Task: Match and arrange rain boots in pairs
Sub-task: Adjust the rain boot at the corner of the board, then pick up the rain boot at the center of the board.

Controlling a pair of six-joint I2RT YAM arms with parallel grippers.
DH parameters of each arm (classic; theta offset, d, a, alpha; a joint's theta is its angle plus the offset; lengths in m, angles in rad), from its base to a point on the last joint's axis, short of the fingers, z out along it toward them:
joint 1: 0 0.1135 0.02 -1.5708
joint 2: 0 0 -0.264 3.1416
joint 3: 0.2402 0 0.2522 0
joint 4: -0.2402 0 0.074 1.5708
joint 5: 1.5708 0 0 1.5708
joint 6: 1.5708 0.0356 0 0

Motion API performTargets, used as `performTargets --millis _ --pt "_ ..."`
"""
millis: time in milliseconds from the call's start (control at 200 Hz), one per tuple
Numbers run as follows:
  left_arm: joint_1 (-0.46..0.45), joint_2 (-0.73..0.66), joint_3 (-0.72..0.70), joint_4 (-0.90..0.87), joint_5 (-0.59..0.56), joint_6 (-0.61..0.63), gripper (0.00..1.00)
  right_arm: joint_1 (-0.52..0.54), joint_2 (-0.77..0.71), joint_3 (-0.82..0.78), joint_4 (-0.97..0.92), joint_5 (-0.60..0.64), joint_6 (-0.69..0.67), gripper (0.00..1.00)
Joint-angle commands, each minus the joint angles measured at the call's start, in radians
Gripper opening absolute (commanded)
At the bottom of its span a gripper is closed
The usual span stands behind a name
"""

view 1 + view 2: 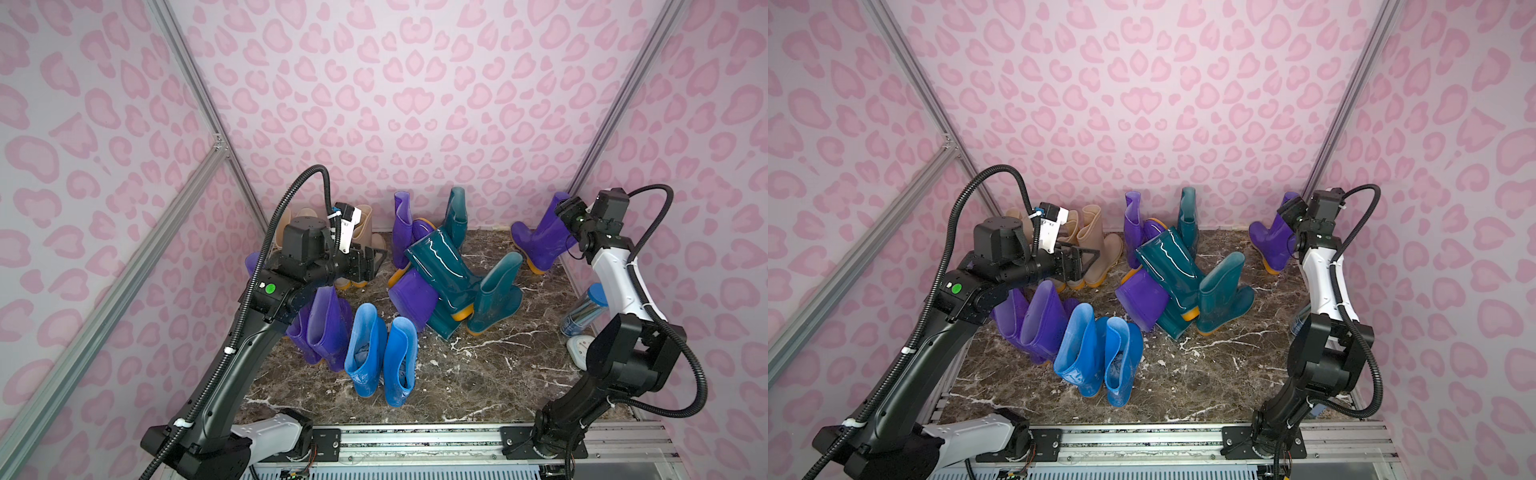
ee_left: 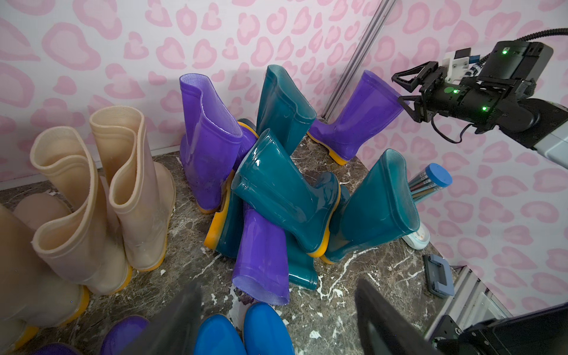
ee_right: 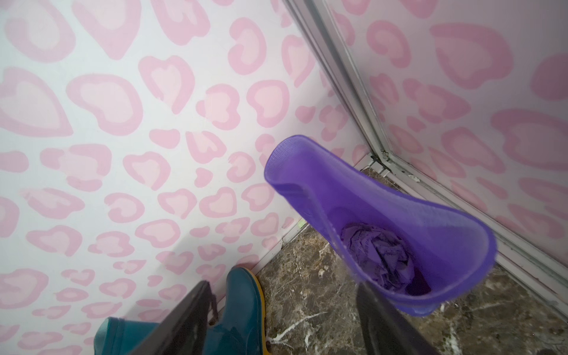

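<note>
Boots all over the dark marble bench [image 1: 478, 374]! At the back middle, teal and purple boots [image 1: 440, 266] lie heaped across each other. In the back left corner stand the beige boots [image 1: 1096, 245]. Toward the front left, more purple boots [image 1: 324, 328] and a bright blue pair [image 1: 382, 353] stand side by side. A lone purple boot [image 2: 353, 123] stands in the back right corner, with the right tool [image 2: 397, 89] at its rim, jaws apart. The left tool [image 1: 372, 266] is also spread wide and empty.

Glossy rain boots [image 1: 440, 266], teal-and-purple heap at centre, blue, beige, purple pairs upright
</note>
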Motion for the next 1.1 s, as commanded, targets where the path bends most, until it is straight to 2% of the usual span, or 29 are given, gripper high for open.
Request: performTargets --millis 0,120,215,350,435,500,555,660,730,935,990,1095 --pt "0.0 0.015 0.02 0.019 0.026 0.014 0.81 0.042 -0.039 -0.001 -0.051 0.036 -0.115 0.81" --pt "0.0 0.032 0.019 0.026 0.051 0.006 0.82 0.127 -0.106 -0.016 -0.09 0.079 -0.204 0.84" --pt "0.0 0.054 0.014 0.042 0.088 -0.016 0.82 0.251 -0.159 -0.053 -0.125 0.132 -0.251 0.85" --pt "0.001 0.074 0.016 0.047 0.091 -0.026 0.82 0.535 -0.245 -0.118 -0.147 0.298 -0.346 0.86" --pt "0.001 0.06 0.006 0.05 0.034 -0.026 0.82 0.746 -0.292 -0.141 -0.141 0.44 -0.405 0.85" --pt "0.001 0.035 -0.013 0.058 -0.042 -0.026 0.82 0.887 -0.318 -0.185 -0.101 0.489 -0.474 0.78" --pt "0.002 0.018 -0.026 0.058 -0.106 -0.033 0.82 0.963 -0.316 -0.202 -0.093 0.52 -0.481 0.71" --pt "0.016 -0.012 -0.05 0.059 -0.171 -0.071 0.82 1.013 -0.278 -0.209 -0.108 0.517 -0.5 0.67" --pt "0.029 -0.034 -0.073 0.063 -0.217 -0.1 0.82 1.03 -0.241 -0.218 -0.096 0.491 -0.519 0.67" --pt "0.088 -0.108 -0.139 0.083 -0.244 -0.161 0.83 1.081 -0.128 -0.218 -0.07 0.462 -0.58 0.84" --pt "0.094 -0.115 -0.138 0.074 -0.242 -0.162 0.83 1.078 -0.088 -0.186 -0.11 0.516 -0.533 0.87" --pt "0.107 -0.125 -0.126 0.057 -0.254 -0.157 0.83 1.076 -0.022 -0.14 -0.164 0.482 -0.544 0.88"
